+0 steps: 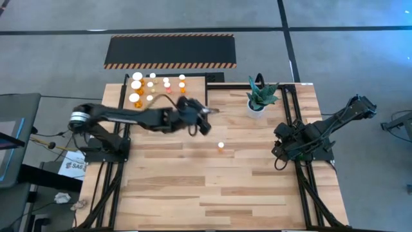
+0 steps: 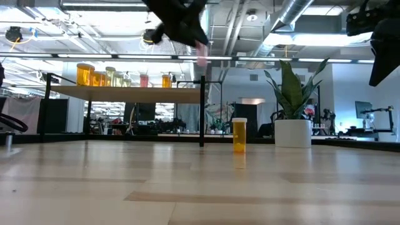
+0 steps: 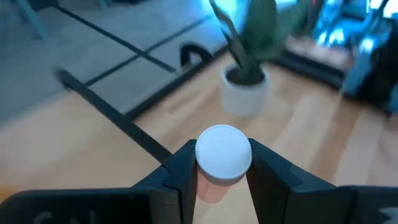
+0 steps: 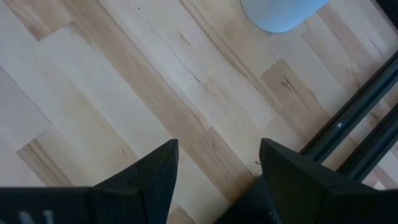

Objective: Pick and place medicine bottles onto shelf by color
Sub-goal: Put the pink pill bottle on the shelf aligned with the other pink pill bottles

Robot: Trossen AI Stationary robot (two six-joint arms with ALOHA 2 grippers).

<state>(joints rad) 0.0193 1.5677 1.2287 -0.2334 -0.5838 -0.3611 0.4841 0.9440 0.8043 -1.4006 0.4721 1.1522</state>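
Shelf (image 1: 193,87) stands at the wooden table's (image 1: 212,187) far-left corner.

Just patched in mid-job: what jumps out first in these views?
The left hand holds a white-capped pinkish bottle up in the air, near the shelf that already carries a row of bottles. One orange bottle stands alone mid-table, beside the potted plant. The right hand waits open at the table's right edge.

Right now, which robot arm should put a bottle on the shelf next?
Probably the left. Its gripper already clamps a pinkish bottle near the shelf. The right gripper is open with nothing in it, parked far off at the table's right edge.
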